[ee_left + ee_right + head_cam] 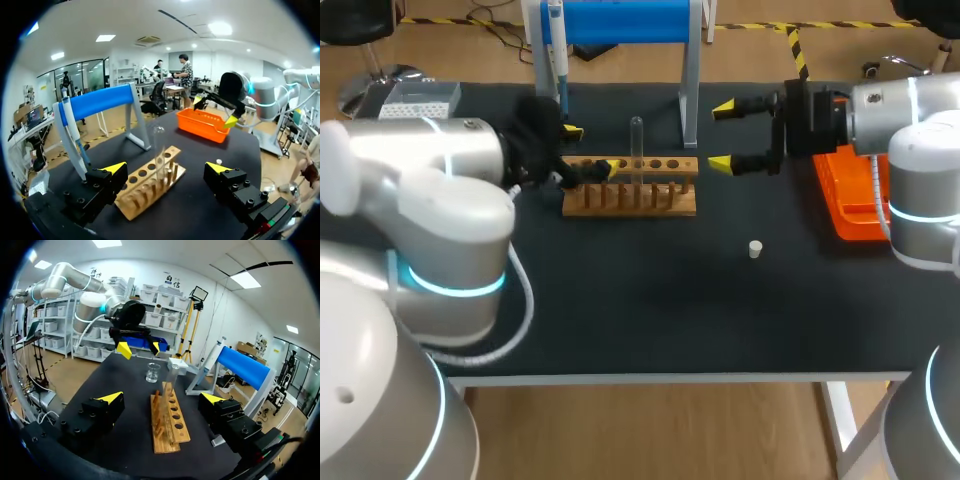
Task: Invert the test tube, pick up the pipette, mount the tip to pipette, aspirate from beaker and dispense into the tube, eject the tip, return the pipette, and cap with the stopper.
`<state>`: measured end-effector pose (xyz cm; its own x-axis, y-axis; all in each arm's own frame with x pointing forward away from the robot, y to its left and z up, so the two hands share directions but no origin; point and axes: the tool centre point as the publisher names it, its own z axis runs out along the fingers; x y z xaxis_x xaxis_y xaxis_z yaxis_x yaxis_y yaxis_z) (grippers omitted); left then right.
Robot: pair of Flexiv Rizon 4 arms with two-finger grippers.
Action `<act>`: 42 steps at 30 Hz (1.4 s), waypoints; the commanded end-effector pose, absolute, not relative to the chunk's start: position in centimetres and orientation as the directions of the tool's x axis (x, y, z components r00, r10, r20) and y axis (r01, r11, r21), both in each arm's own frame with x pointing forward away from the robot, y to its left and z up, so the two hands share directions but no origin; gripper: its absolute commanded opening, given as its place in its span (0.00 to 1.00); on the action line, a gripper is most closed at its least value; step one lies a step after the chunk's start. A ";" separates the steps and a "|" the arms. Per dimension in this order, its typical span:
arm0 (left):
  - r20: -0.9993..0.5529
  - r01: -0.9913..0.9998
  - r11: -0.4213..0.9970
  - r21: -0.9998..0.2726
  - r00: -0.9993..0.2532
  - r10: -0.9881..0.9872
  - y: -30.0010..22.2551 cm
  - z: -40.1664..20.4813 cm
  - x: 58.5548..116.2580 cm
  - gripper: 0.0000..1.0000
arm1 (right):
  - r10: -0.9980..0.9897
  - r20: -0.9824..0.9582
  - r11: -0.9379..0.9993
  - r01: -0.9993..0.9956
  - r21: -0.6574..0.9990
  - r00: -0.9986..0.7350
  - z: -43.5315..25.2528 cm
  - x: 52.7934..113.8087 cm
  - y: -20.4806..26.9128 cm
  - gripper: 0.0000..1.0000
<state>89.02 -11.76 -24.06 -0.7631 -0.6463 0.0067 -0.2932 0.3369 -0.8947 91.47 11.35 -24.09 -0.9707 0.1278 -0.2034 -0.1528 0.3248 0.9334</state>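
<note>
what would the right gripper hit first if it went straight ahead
Likely the tube standing in the rack; the height of the right gripper is unclear.

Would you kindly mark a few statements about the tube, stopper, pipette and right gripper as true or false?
1. The test tube stands in the wooden rack. True.
2. The stopper caps the tube. False: it lies on the table, apart from the rack.
3. The pipette hangs on the blue stand. True.
4. The right gripper grips the tube. False: it is open, holding nothing.
</note>
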 end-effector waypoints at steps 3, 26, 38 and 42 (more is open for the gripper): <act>-0.013 -0.283 0.325 -0.902 -0.736 -0.676 -12.4 -24.4 88.1 1.00 | 0.129 -0.205 0.324 -0.154 0.933 -0.970 -24.1 91.4 11.3 1.00; -0.013 -0.283 0.325 -0.902 -0.736 -0.676 -12.4 -24.4 88.1 1.00 | 0.055 -0.213 0.203 -0.198 0.959 -0.975 -23.9 94.8 17.6 1.00; -0.013 -0.283 0.325 -0.902 -0.736 -0.676 -12.4 -24.4 88.1 1.00 | -0.034 -0.072 0.064 -0.074 0.995 -0.997 -24.4 96.3 21.0 1.00; -0.013 -0.283 0.325 -0.902 -0.736 -0.676 -12.4 -24.4 88.1 1.00 | -0.054 -0.064 0.069 -0.068 0.995 -0.996 -25.2 96.4 21.6 1.00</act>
<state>88.06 -12.34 -24.45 -0.7341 -0.6788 -0.0147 -0.2808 0.3232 -0.9037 95.51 21.01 -24.43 -0.9977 -0.0032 -0.0677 -0.0677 0.0777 0.9947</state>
